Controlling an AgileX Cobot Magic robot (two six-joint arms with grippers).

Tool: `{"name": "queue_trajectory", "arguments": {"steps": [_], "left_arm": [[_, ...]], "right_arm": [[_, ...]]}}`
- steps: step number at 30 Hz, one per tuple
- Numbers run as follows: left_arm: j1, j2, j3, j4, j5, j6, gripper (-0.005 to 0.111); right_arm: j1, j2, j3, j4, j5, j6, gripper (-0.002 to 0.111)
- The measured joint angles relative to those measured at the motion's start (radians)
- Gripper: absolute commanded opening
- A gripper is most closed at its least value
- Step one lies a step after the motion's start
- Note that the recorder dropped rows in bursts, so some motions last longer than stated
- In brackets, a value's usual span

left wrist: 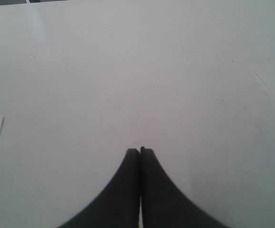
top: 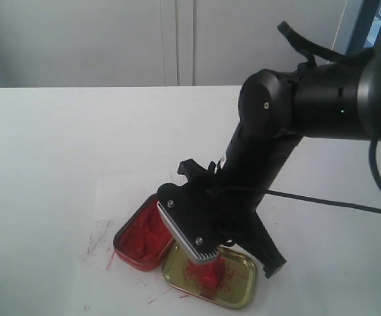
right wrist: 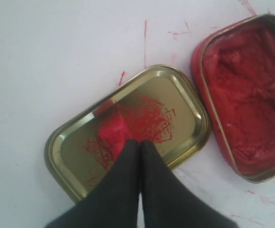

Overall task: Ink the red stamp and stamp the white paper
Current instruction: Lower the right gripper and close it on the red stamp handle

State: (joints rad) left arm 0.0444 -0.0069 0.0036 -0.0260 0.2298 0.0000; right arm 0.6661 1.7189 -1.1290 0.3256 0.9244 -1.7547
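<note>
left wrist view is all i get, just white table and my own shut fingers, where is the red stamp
Observer: The red stamp lies inside the gold tin lid.
Operator: is the right gripper holding it
Observer: It doesn't look so. The right gripper is shut, with its fingertips together at the stamp's edge, not around it.
Operator: is the ink ready
Observer: The ink tin stands open right beside the lid, full of red ink.
</note>
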Motion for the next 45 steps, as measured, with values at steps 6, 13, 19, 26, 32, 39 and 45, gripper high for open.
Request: {"name": "queue_trajectory", "arguments": {"steps": [6, 13, 19, 26, 32, 39, 45], "left_arm": [[0.0, 0.0, 0.0, 0.0, 0.0, 0.0, 0.0], [0.0, 0.0, 0.0, 0.0, 0.0, 0.0, 0.0], [0.0, 0.0, 0.0, 0.0, 0.0, 0.0, 0.0], [0.0, 0.0, 0.0, 0.0, 0.0, 0.0, 0.0], [0.0, 0.0, 0.0, 0.0, 0.0, 0.0, 0.0], [0.0, 0.0, 0.0, 0.0, 0.0, 0.0, 0.0], [0.0, 0.0, 0.0, 0.0, 0.0, 0.0, 0.0]], "right_arm": [[0.001, 0.019, -0.025, -0.021, 0.051, 0.0, 0.002], [0.001, 0.019, -0.025, -0.058, 0.008, 0.043, 0.034], [0.001, 0.019, -0.026, -0.069, -0.034, 0.047, 0.041], [0.001, 0.022, -0.026, -0.087, -0.046, 0.047, 0.041], [0.001, 0.064, -0.027, -0.089, -0.034, 0.047, 0.041], [0.001, 0.07, -0.006, -0.091, -0.022, 0.047, 0.041], [0.001, 0.071, 0.061, -0.095, -0.031, 0.047, 0.041]]}}
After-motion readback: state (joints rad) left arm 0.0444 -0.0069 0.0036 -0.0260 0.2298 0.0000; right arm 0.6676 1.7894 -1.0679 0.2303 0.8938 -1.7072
